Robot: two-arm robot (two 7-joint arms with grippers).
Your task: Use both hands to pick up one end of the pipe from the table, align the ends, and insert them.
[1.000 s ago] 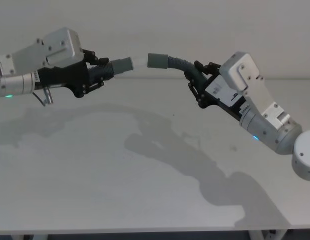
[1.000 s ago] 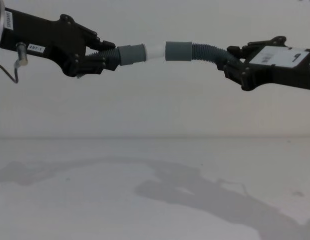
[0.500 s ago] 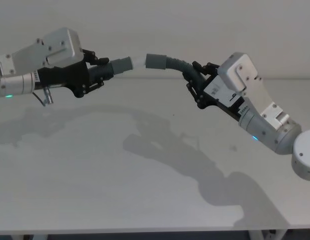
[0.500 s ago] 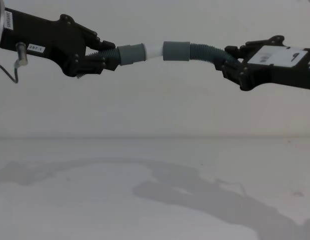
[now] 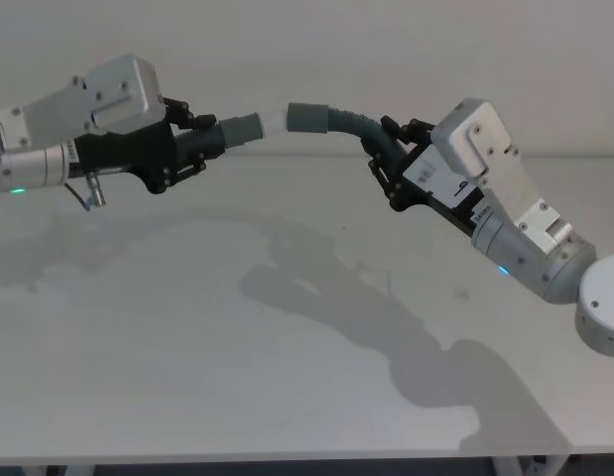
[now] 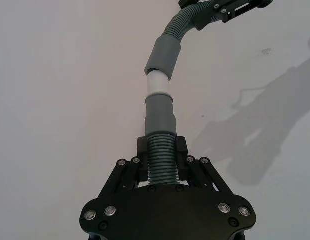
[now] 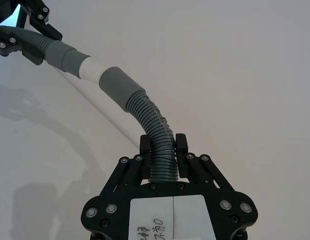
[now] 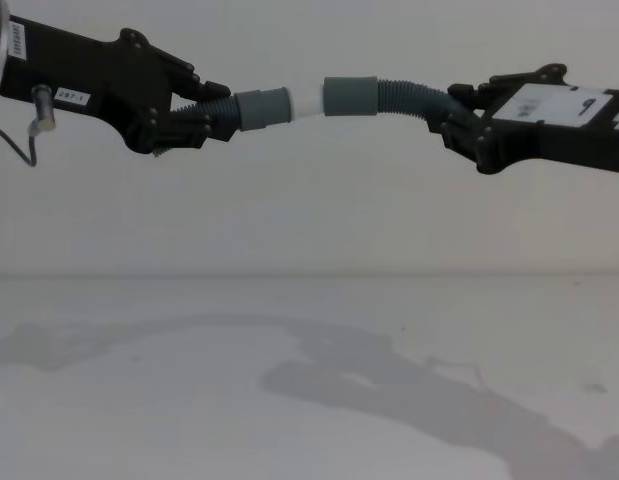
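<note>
Both pieces of the pipe hang high above the table [image 5: 237, 357]. My left gripper [image 5: 199, 147] is shut on the corrugated part of the left pipe piece [image 8: 214, 112]; its grey cuff [image 5: 241, 129] carries a short white tip [image 8: 305, 103]. On the right, my right gripper [image 5: 384, 159] is shut on the curved right pipe piece [image 5: 351, 123]. The plain cuff [image 8: 349, 96] of that piece meets the white tip, which enters its mouth at a slight angle. The left wrist view shows the cuff [image 6: 160, 114], the tip [image 6: 157, 86] and the other cuff [image 6: 164, 55] in a bent line.
The white table's front edge [image 5: 287, 458] runs along the bottom of the head view. The arms' shadows [image 8: 389, 385] lie on the table under the pipe. A plain pale wall [image 8: 309, 200] stands behind.
My right gripper has moved left with its pipe piece, closing the gap, so its cuff now covers part of the white tip. The left gripper has stayed in place.
</note>
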